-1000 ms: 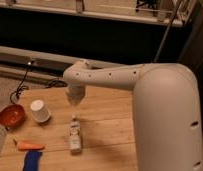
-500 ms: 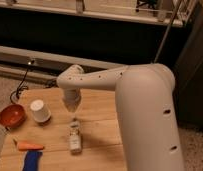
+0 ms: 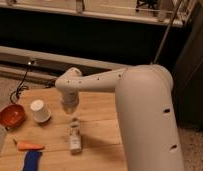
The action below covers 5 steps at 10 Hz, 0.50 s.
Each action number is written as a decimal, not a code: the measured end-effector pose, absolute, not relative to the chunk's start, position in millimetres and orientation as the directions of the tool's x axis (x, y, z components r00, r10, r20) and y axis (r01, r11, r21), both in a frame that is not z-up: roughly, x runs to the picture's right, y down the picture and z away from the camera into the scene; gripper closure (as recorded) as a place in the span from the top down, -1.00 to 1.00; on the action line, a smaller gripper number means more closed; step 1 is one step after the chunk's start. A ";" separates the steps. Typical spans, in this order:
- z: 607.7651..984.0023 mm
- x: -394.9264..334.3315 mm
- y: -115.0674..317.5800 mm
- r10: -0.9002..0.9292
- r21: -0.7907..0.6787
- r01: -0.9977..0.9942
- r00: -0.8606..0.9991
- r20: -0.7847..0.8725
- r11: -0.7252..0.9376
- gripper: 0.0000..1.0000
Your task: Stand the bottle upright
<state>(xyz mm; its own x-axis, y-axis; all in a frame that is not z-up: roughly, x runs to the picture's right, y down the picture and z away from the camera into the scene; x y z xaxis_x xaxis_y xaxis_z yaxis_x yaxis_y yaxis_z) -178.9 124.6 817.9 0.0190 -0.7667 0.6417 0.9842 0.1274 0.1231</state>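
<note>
A pale wooden worktop (image 3: 102, 107) stands on a speckled grey floor (image 3: 5, 82), where a black cable (image 3: 21, 84) trails. Behind it a light ledge (image 3: 105, 62) runs below a dark wall panel (image 3: 95, 35). A thin pole (image 3: 167, 32) slants at the right. The light is dim and warm.
</note>
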 end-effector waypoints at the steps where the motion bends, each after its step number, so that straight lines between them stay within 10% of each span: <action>1: 817.9 -173.6 128.6 -0.757 0.109 0.987 0.018 0.654 0.118 -0.57; 5: 823.8 -159.0 128.2 -0.735 0.056 0.989 0.063 0.675 0.137 -0.75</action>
